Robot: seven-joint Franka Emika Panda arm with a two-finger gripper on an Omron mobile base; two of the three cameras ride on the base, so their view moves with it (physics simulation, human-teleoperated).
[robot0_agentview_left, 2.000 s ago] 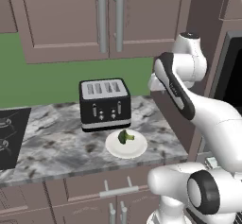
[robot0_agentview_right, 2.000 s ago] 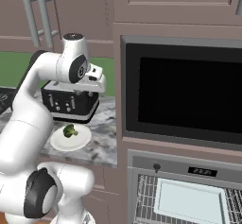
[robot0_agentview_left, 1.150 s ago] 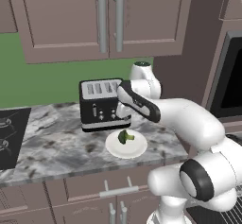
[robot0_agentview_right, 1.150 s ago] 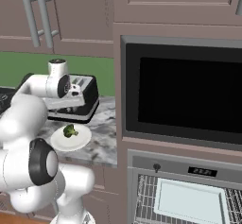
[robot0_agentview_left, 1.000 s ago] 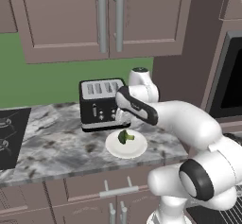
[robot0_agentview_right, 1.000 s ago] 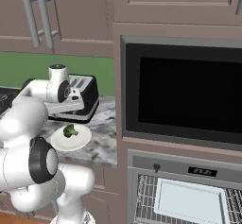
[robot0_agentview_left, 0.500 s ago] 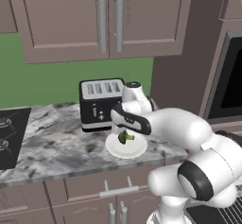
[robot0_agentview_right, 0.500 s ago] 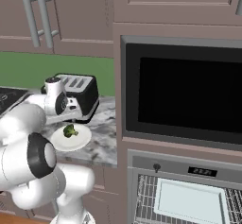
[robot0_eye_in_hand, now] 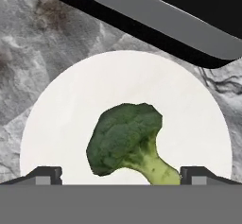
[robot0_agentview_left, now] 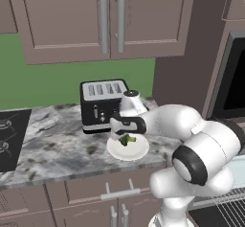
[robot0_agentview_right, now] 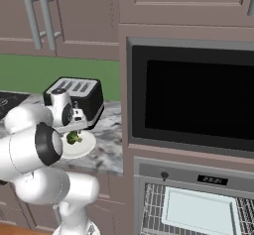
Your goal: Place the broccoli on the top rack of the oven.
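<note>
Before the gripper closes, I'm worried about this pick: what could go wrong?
The small green broccoli floret lies off-centre between the open gripper tips, its stalk toward one tip; closing may squeeze it askew. The round white plate could slide on the marble counter. The black toaster stands close behind.

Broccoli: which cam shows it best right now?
Hand view: the broccoli lies large and unobstructed on the white plate. Both base views show a small green patch beneath the gripper, partly covered by the hand.
</note>
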